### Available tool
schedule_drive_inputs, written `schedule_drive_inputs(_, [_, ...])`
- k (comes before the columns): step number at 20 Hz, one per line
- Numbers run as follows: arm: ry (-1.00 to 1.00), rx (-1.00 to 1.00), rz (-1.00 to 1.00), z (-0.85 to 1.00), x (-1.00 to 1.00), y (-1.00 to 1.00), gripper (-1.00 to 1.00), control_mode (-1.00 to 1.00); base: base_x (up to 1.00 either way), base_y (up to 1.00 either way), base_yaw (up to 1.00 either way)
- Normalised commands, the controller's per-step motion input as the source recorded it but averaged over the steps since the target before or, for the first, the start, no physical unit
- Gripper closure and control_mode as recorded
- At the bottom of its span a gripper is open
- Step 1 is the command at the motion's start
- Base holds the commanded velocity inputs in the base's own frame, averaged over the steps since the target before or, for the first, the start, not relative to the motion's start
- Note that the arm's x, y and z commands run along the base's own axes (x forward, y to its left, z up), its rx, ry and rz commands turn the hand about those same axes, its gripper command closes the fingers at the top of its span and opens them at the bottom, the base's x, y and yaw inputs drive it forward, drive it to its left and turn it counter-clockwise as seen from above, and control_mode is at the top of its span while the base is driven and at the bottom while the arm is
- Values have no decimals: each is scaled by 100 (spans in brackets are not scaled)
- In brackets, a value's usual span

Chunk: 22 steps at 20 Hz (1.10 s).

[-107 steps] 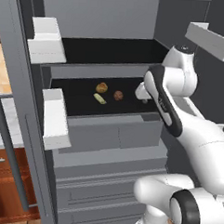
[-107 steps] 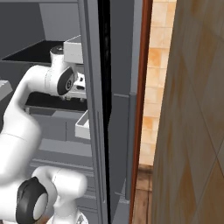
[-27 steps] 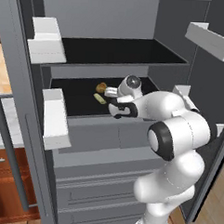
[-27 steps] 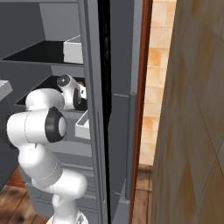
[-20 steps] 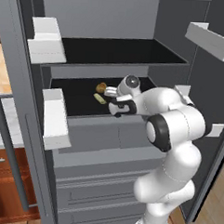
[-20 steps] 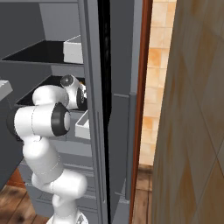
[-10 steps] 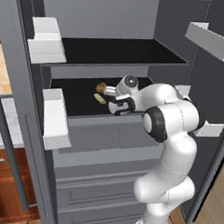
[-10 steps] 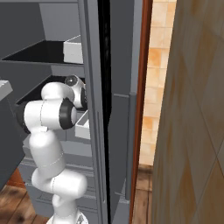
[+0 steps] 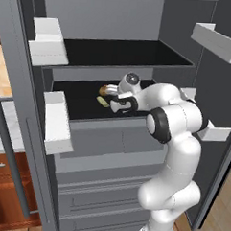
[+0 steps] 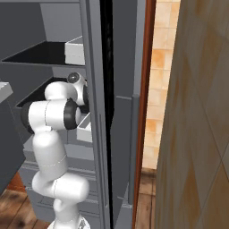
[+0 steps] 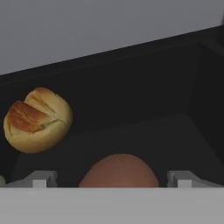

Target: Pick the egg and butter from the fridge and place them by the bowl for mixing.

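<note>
Left base view: the fridge (image 9: 23, 84) stands open, white door bins on both sides. The arm reaches in over the lower black shelf (image 9: 80, 99). The gripper (image 9: 119, 105) sits low on that shelf, near its middle; its fingers cannot be made out from here. The butter (image 9: 103, 102), a pale yellow-green stick, lies on the shelf just left of the gripper. A golden bread roll (image 9: 107, 90) sits just behind the butter, partly hidden by the hand. The egg cannot be told apart from the hand here. Grey drawers (image 9: 106, 141) run below the shelf.

Right base view: the arm bends into the fridge (image 10: 96, 89) from the left of the fridge's side wall, which hides the hand. A shaded tiled wall takes up the right side, with a tiled wall (image 10: 156, 80) between it and the fridge.

Hand view: the fingertips (image 11: 41, 178) stand wide apart, one at each lower side. The egg (image 11: 119, 171), reddish-brown, sits between them on the shelf floor (image 11: 144, 135), with clear gaps to both tips; not gripped. The bread roll (image 11: 37, 120) lies further back and to the left, apart from the egg
</note>
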Motion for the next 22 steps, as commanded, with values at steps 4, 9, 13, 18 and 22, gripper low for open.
schedule_drive_inputs(4, [7,0,0,-54,-15,0,-100,-100,0,0,0])
schedule_drive_inputs(9, [2,0,0,-57,-3,0,100,-100,0,0,0])
schedule_drive_inputs(13, [8,0,0,-66,-11,0,100,-100,0,0,0])
schedule_drive_inputs(18, [7,0,0,-64,-32,-2,100,-100,0,0,0])
schedule_drive_inputs(22, [0,4,0,-51,-64,-2,100,-100,0,0,0])
